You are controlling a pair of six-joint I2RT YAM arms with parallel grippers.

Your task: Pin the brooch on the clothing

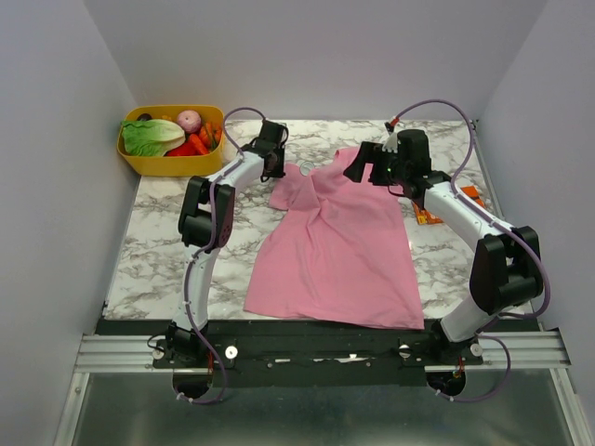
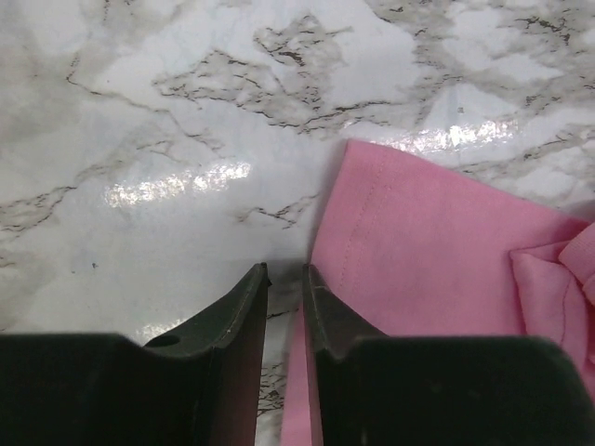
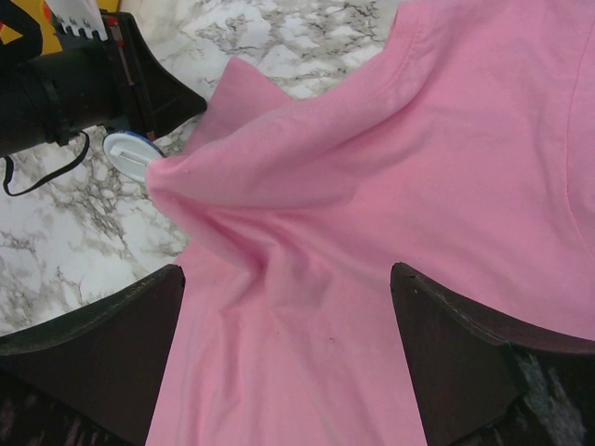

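Clothing (image 1: 339,246) rumpled on marble table (image 1: 158,251), left hand (image 2: 284,274) at its sleeve, right hand (image 3: 286,269) spread, white walls (image 1: 307,46)

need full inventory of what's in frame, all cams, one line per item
T-shirt: 1, pink, spread mid-table, bunched at the top.
basket: 1, yellow, far-left corner.
vegetables: several, green, red, orange, pink, in basket.
orange item: count unclear, table's right edge, partly hidden.
brooch: 1, white, blue-rimmed, beside shirt fold.
table: 1, white-grey marble.
left gripper: fingers nearly together at sleeve hem; grip unclear.
right gripper: fingers wide open above shirt.
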